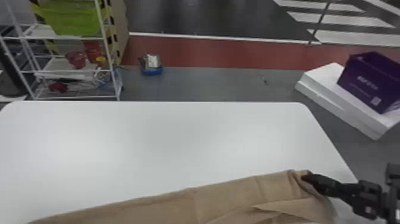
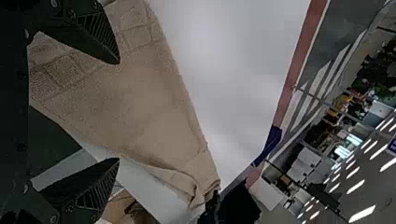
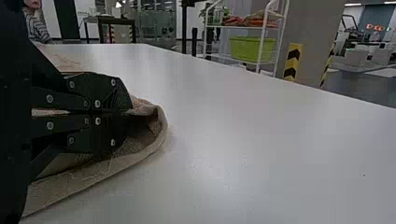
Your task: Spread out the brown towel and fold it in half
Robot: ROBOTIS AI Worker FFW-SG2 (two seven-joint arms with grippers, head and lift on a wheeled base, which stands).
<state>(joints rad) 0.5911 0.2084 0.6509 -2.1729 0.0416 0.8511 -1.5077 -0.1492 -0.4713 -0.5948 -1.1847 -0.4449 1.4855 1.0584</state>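
Brown towel point(image 1: 223, 198) lies on the white desk point(image 1: 148, 143), and its far right corner is pinched by the right claw point(image 1: 306, 178), which is closed upon the cloth. From this claw the towel extends toward the left and nearer, with some folds just beside the fingers. The left claw point(image 2: 119, 111) is spread wide; the towel is seen between and beyond its tips, but I cannot tell if they touch it. Farther ahead of the right claw, a purple box point(image 1: 366, 80) stands upon a white block point(image 1: 333, 89).
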